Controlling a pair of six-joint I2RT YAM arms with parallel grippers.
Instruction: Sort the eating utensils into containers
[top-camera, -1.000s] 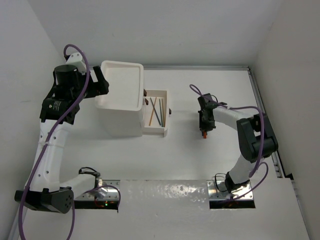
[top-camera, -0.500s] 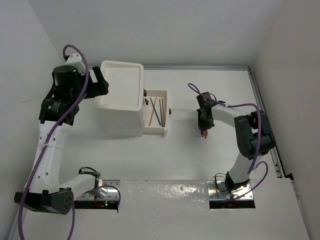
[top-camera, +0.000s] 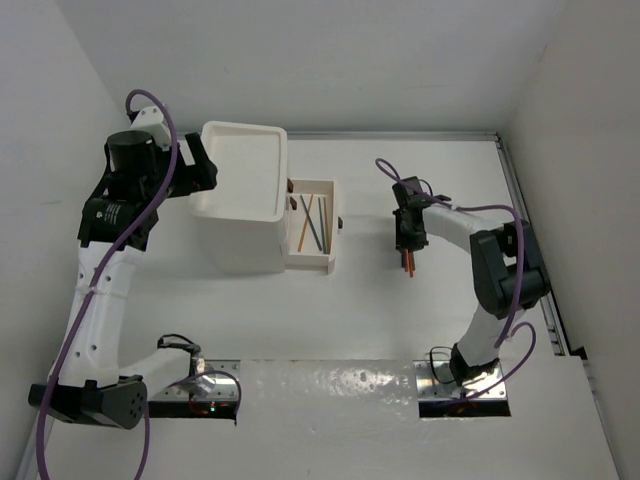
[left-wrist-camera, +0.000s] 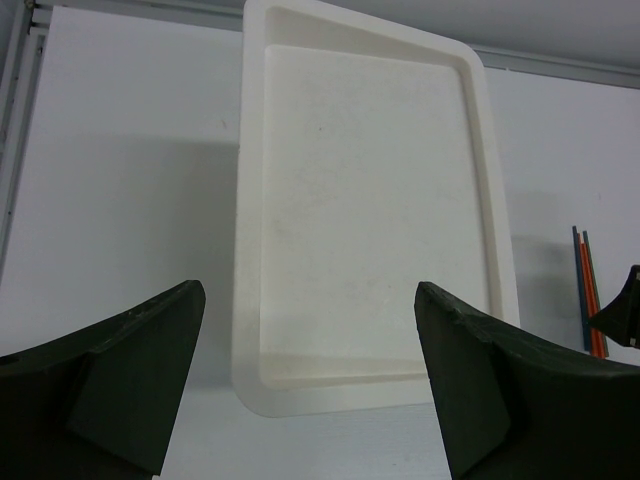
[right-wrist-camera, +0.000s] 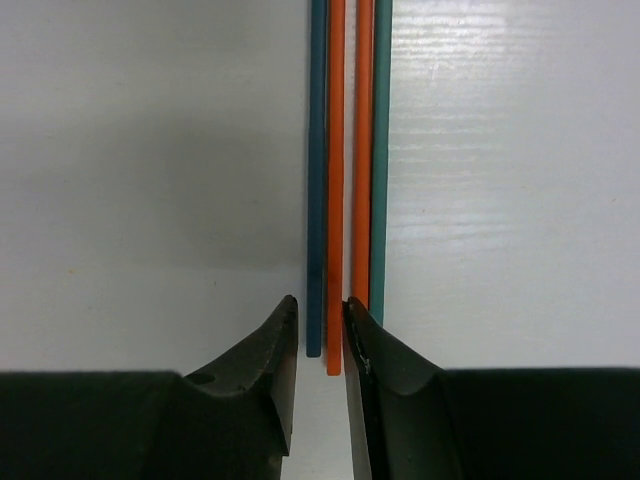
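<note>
Right wrist showed right pincer (right-wrist-camera: 320, 305) narrow at ends of sticks (right-wrist-camera: 336, 150), grip unclear; pickup needed firm pinch, then nine-o'clock drawer (top-camera: 308, 264).

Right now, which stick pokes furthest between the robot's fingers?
The orange stick beside the blue stick: its end reaches deepest between the right gripper's fingers. Blue stops shorter; the teal stick and orange neighbour pass outside one finger.

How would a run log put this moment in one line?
left pincer open near drawer unit | right pincer at four sticks, grip unclear | one drawer open
</note>
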